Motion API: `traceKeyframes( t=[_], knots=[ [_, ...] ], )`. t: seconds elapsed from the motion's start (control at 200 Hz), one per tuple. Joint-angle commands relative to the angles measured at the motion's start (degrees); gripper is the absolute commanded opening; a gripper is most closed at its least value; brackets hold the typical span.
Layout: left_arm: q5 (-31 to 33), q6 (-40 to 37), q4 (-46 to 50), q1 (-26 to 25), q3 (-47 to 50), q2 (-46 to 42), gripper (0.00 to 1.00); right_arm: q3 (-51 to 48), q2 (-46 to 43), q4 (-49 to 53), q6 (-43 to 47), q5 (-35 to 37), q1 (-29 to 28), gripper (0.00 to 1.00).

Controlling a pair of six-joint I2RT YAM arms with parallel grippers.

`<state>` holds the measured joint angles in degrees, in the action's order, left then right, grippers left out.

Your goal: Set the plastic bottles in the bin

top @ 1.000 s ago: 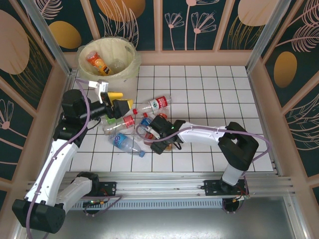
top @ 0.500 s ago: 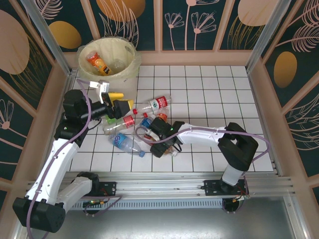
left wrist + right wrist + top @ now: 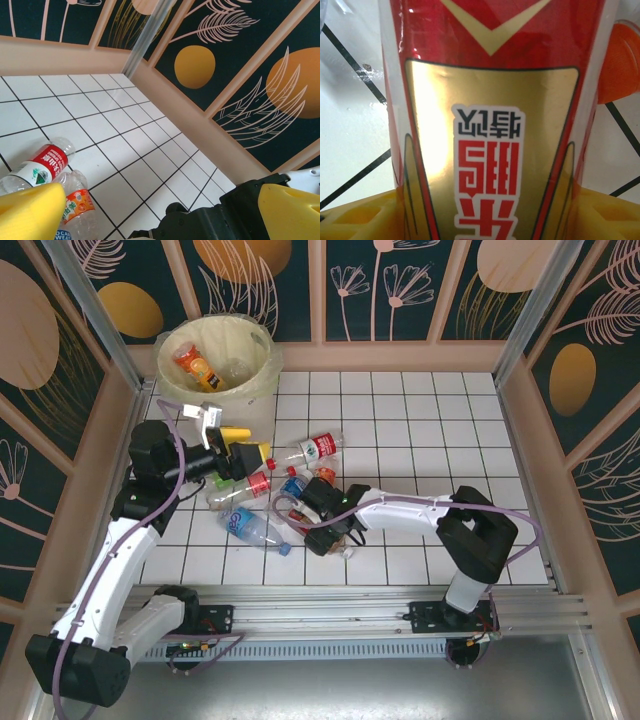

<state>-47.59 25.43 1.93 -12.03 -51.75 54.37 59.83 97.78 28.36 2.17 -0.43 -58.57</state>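
Several plastic bottles lie on the white tiles: a clear one with a red label (image 3: 312, 447), a second red-labelled one (image 3: 245, 488), and a blue-labelled one (image 3: 250, 527). An orange bottle (image 3: 197, 365) rests inside the bin (image 3: 262, 360) at the back left. My right gripper (image 3: 335, 530) is down among the middle bottles. Its yellow fingers (image 3: 350, 215) press both sides of a red-and-gold labelled bottle (image 3: 490, 125). My left gripper (image 3: 245, 443) hovers open above the bottles with nothing between its fingers (image 3: 30, 210). Below it lie the red-labelled bottle (image 3: 42, 162) and an orange-labelled bottle (image 3: 77, 205).
Patterned panels with pink frames (image 3: 520, 420) wall the tiled floor on three sides. An aluminium rail (image 3: 320, 605) runs along the near edge. The black right arm (image 3: 225, 215) crosses low in the left wrist view. Bare tiles (image 3: 430, 420) stretch to the right and back.
My right gripper has shifted slightly nearer and its jaws have narrowed onto the red-and-gold bottle. My left gripper has edged a little right, still open.
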Motion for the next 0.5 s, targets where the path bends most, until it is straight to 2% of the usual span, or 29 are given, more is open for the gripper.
traceKeyframes(
  t=[0.0, 0.27, 0.495],
  knots=[
    [-1.4, 1.0, -3.1, -0.5, 0.6, -0.3, 0.99, -2.3, -1.4, -0.8, -1.4, -1.9, 0.6, 0.68],
    [-1.5, 5.4, -10.2, -1.5, 3.6, -0.5, 0.99, -7.1, -10.9, -4.8, -4.4, -5.9, 4.5, 0.65],
    [0.8, 8.2, -16.5, -6.3, 6.1, 0.8, 0.98, -11.4, -21.0, -10.7, -8.8, -10.2, 9.9, 0.64]
  ],
)
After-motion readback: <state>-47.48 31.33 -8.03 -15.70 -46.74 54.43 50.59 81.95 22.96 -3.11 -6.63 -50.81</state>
